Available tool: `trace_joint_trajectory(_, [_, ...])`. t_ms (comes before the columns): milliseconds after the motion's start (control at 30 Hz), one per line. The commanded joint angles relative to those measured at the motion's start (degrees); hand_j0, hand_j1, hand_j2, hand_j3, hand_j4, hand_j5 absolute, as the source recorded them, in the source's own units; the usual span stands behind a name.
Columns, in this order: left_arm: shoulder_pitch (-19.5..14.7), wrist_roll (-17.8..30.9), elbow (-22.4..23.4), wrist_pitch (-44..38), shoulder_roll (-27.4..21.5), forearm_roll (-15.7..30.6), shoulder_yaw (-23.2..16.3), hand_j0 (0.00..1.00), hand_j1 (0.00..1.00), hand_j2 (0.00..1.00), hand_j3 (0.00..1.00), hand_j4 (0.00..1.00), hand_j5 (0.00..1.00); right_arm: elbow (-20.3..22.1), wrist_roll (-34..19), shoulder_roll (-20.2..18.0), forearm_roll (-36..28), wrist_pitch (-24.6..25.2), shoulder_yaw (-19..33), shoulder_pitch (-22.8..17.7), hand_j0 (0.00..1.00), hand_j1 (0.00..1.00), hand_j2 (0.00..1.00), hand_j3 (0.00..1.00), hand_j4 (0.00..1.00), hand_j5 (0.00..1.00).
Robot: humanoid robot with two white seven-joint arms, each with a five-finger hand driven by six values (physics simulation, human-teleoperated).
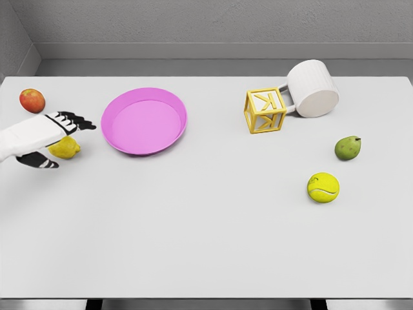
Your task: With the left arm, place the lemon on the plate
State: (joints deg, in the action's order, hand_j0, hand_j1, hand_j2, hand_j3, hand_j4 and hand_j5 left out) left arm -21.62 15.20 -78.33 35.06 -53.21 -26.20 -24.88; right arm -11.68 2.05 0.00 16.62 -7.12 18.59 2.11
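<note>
White table (206, 245) under a grey wall: the left hand (48, 139) is at the lemon (66, 148), far left.

The fingers (76, 120) reach over the lemon and the thumb sits near its lower side, so the hand looks spread around it; whether it grips yet, I cannot tell. The pink plate (169, 132) lies just right of it, empty. This looks like the grasp step; next it should close, lift, and carry a short way right to the plate.
</note>
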Motion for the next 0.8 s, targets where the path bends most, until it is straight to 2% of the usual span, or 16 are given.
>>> trace_joint_trajectory(0, [0.0, -0.1, 1.5, -0.1, 1.1, -1.6, -0.1, 1.0, 1.0, 1.0, 1.0, 1.0, 1.0, 0.0, 0.1, 0.0, 0.0, 0.0, 0.0, 0.0, 1.0, 1.0, 1.0, 1.0, 1.0, 1.0])
trace_joint_trajectory(200, [-0.2, -0.1, 4.2, -0.1, 1.1, -1.8, -0.7, 1.0, 1.0, 1.0, 1.0, 1.0, 1.0, 0.0, 0.0, 0.0, 0.0, 0.0, 0.0, 0.0, 1.0, 1.0, 1.0, 1.0, 1.0, 1.0])
trace_joint_trajectory(300, [-1.9, -0.1, 4.6, -0.1, 2.1, -3.7, -0.8, 1.0, 1.0, 1.0, 1.0, 1.0, 1.0, 0.0, 0.1, 0.0, 0.0, 0.0, 0.0, 0.0, 1.0, 1.0, 1.0, 1.0, 1.0, 1.0])
trace_joint_trajectory(433, [-3.9, 0.0, 7.8, -0.1, 3.9, -4.8, -1.0, 1.0, 1.0, 1.0, 1.0, 1.0, 1.0, 0.0, 0.1, 0.0, 0.0, 0.0, 0.0, 0.0, 1.0, 1.0, 1.0, 1.0, 1.0, 1.0])
trace_joint_trajectory(700, [-4.0, 0.0, 8.1, -0.1, 3.9, -6.3, -2.5, 1.0, 1.0, 1.0, 1.0, 1.0, 1.0, 0.0, 0.0, 0.0, 0.0, 0.0, 0.0, 0.0, 1.0, 1.0, 1.0, 1.0, 1.0, 1.0])
trace_joint_trajectory(767, [-4.3, -0.1, 10.3, -0.1, 4.1, -6.3, -2.5, 1.0, 1.0, 1.0, 1.0, 1.0, 1.0, 0.0, 0.1, 0.0, 0.0, 0.0, 0.0, 0.0, 1.0, 1.0, 1.0, 1.0, 1.0, 1.0])
